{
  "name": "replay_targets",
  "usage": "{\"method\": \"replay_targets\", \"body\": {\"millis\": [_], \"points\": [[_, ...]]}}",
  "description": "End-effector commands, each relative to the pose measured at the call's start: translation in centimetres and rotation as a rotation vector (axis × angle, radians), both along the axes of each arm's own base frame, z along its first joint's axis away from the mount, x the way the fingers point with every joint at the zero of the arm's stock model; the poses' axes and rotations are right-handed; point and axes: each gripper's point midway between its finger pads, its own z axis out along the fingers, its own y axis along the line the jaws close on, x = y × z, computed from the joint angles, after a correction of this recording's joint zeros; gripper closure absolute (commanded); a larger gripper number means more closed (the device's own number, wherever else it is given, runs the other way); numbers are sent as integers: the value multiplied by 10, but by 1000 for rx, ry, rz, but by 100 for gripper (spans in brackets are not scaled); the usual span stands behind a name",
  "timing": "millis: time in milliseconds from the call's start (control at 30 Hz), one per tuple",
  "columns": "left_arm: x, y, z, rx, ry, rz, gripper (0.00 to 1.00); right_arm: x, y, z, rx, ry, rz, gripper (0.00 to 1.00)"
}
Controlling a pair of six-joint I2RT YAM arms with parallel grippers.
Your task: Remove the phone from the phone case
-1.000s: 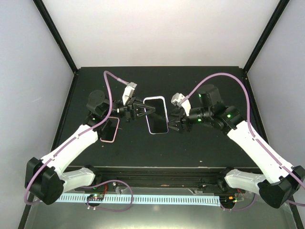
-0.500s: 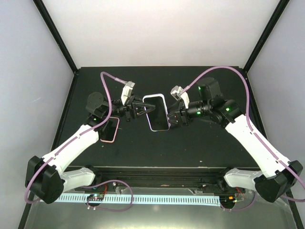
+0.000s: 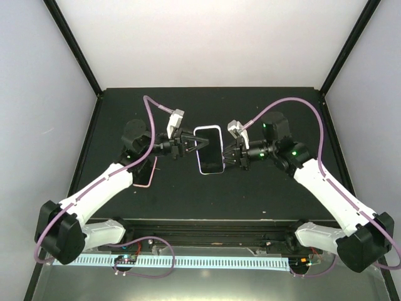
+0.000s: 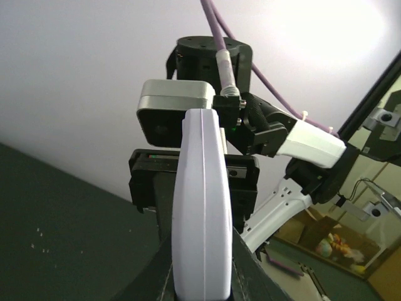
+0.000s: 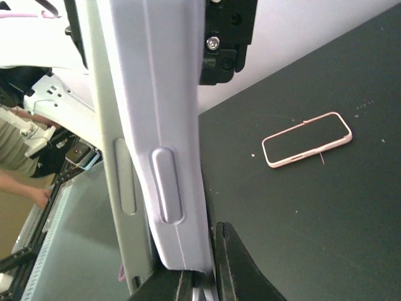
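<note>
Both arms are up over the middle of the matte black table [image 3: 269, 194]. The pale lavender rubbery phone case [image 3: 210, 150] hangs in the air between them, clear of the table top.

The glossy dark-screened phone [image 3: 210, 148] sits inside the case, screen facing up toward the top camera, with the light rim showing all around it.

My left gripper [image 3: 191, 145] is pinched nearly closed on the case's left long edge. From the left wrist camera I see the case [image 4: 202, 207] edge-on, rising straight up out of my left gripper [image 4: 202, 285], with a dark finger [image 4: 161, 276] pressed against each flank.

My right gripper [image 3: 230, 155] is nearly closed on the opposite long edge. In the right wrist view the case wall [image 5: 156, 113] fills the left half, with a raised oval side button on it. My right gripper [image 5: 200, 279] clamps its lower end, and one black finger [image 5: 235, 266] lies against the lavender side. A grey-green strip runs along the far side of that wall; I cannot tell whether it is the phone's own edge.

A pink-rimmed dark flat rectangle [image 5: 307, 139] lies on the table, well apart from the held case. From above, my left arm partly covers it [image 3: 145, 174].
</note>
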Motion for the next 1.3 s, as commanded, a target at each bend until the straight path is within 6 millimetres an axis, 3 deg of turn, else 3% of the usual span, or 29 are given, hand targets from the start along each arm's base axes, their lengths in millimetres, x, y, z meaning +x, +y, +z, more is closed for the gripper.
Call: {"method": "replay_targets", "body": {"millis": [0,100,167,267,367,567,733,933,1067,1167,1267], "points": [[24,-10,-14,31,56,108,85,10,-7,10,108,-67,-7,99],[33,6,-8,-11,-7,271,45,5,-22,-8,106,-6,-32,99],[36,19,-4,-13,-34,369,35,-2,-28,-15,96,6,-53,99],[35,32,-6,60,-87,506,31,-4,-36,-26,56,49,-125,99],[30,43,-17,152,-147,649,30,7,-47,-48,-31,97,-264,99],[5,43,-74,361,-208,778,36,28,-73,-88,-187,175,-508,99],[-19,25,-115,479,-246,762,37,35,-85,-110,-259,247,-558,99],[-49,-2,-137,616,-358,742,39,51,-93,-133,-271,294,-629,99],[-49,-22,-165,695,-398,719,36,58,-97,-148,-291,319,-679,99],[-44,-38,-179,712,-428,725,34,50,-92,-162,-293,396,-646,99],[-43,-54,-183,736,-464,703,30,45,-90,-174,-292,474,-638,99]]}}
